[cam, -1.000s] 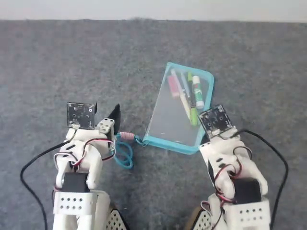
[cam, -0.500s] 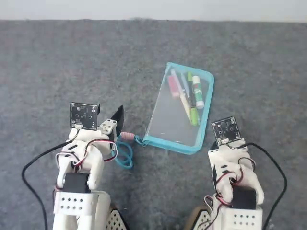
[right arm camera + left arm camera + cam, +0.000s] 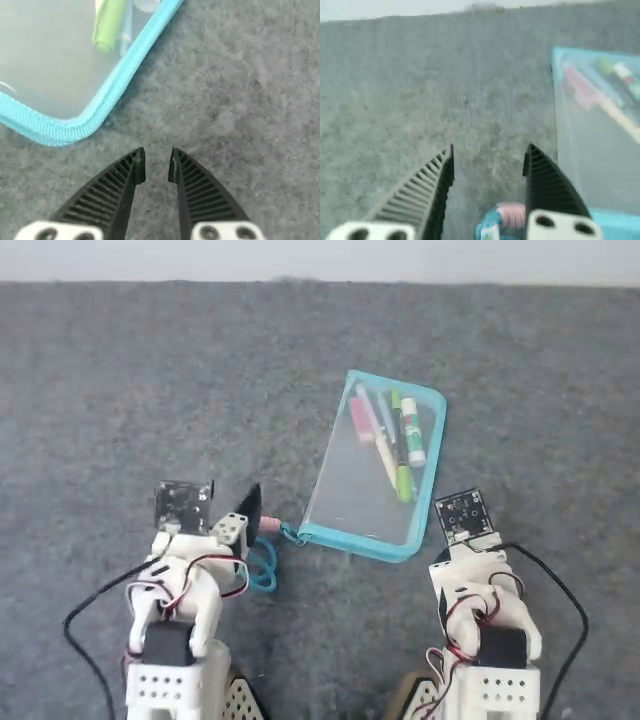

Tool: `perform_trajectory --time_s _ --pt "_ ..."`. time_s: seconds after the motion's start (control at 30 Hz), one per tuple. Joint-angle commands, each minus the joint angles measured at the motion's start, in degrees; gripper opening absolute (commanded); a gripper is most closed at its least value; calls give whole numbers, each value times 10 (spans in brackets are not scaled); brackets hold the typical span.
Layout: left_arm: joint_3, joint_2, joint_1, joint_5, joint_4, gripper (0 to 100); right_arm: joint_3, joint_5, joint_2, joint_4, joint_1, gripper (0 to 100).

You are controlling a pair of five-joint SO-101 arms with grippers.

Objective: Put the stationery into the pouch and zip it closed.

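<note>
Now the pouch (image 3: 345, 495) lies on the tabletop (image 3: 150, 370) with pens (image 3: 392, 440) inside, the left claw (image 3: 490, 155) open and empty by its pink zip pull (image 3: 512, 215), the right claw (image 3: 156, 162) barely parted beside its corner.

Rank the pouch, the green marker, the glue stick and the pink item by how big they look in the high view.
1. pouch, by far the largest
2. green marker, long and thin
3. glue stick and pink item: these look alike in size, so unranked
</note>
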Motion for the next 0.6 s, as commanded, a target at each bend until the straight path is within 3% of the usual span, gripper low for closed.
perform_trajectory --time_s 0.0,0.33,0.57 --pt "-3 8 -12 4 -17 216 11 -5 -5 -7 6 80" --pt "-3 5 -13 4 203 216 11 -5 -1 -7 6 76" --pt "-3 4 -12 4 239 216 11 -5 -1 -7 4 76"
